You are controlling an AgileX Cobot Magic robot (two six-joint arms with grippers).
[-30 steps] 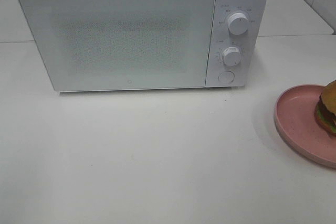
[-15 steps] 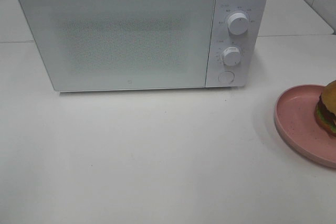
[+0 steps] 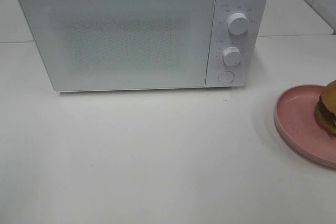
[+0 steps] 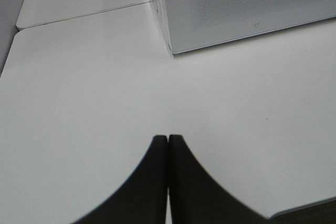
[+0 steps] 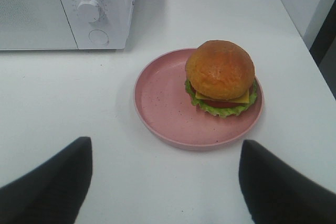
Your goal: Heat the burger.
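Overhead, white table [image 3: 157, 156], closed microwave [image 3: 121, 35], burger [image 5: 220, 77] on pink plate [image 5: 163, 108], right end effector [image 5: 165, 177] wide, left end effector [image 4: 168, 141] closed.

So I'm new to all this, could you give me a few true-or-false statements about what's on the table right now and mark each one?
1. The burger sits on the pink plate. True.
2. The microwave door is open. False: it is shut.
3. The right gripper is clamped on the burger. False: its jaws stand wide open, short of the plate.
4. The left gripper is shut and holds nothing. True.
5. The plate is inside the microwave. False: it rests on the table, to the microwave's right in the high view.
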